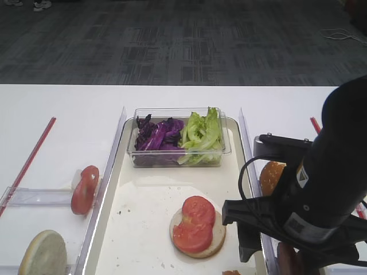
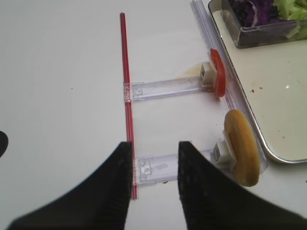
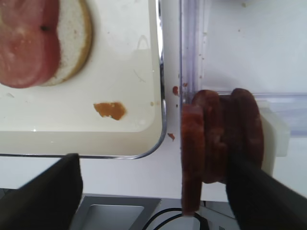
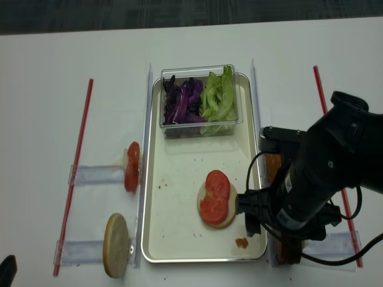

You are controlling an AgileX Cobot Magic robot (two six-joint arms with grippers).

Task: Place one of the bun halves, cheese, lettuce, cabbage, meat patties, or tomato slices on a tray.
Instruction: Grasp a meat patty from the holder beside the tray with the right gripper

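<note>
The right gripper [image 3: 153, 191] hangs over the stack of meat patties [image 3: 220, 148] that stand on edge in a clear rack just outside the tray's [image 3: 160, 91] right rim, at the lower right of the overhead views. In the right wrist view its two dark fingers [image 3: 48, 196] are spread wide and hold nothing; one lies on the tray side at the lower left, the other at the lower right, overlapping the far end of the stack. The patties' flat faces look left and right, so the stack's long axis runs across the frame, in line with the gap between the fingers. The right arm is clearly the nearer one. The left gripper [image 2: 153, 184] sits well apart on the left, fingers parted and empty, to the near left of the bun half [image 2: 242, 153] and tomato slice [image 2: 218, 72] in their racks.
</note>
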